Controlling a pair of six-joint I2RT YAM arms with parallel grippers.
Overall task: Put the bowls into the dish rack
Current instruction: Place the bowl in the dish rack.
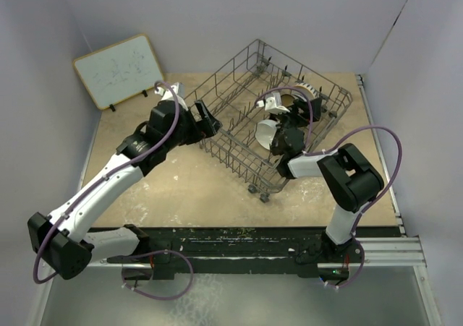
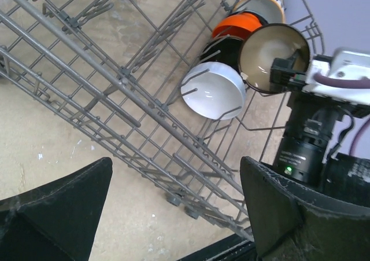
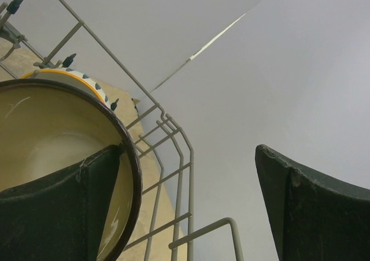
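The grey wire dish rack [image 1: 239, 152] stands right of the table's middle. Standing on edge in a row in it are the white bowl [image 2: 213, 90], the black bowl [image 2: 230, 48], the orange-red bowl [image 2: 237, 25], the blue-and-white patterned bowl [image 2: 265, 5] and the brown bowl with a cream inside [image 2: 267, 48]. My right gripper [image 3: 188, 151] is open inside the rack. Its left finger [image 3: 63, 209] lies within the brown bowl [image 3: 52, 133], whose rim sits between the jaws; the right finger is far from it. My left gripper [image 2: 176, 209] hovers open and empty beside the rack's left wall [image 1: 212, 122].
A white board [image 1: 119, 69] leans against the back-left wall. The rack's small wheels [image 2: 173, 198] rest on the beige tabletop [image 1: 181, 189]. Grey walls close in on the left, back and right. The patterned bowl's rim [image 3: 69, 76] shows behind the brown one.
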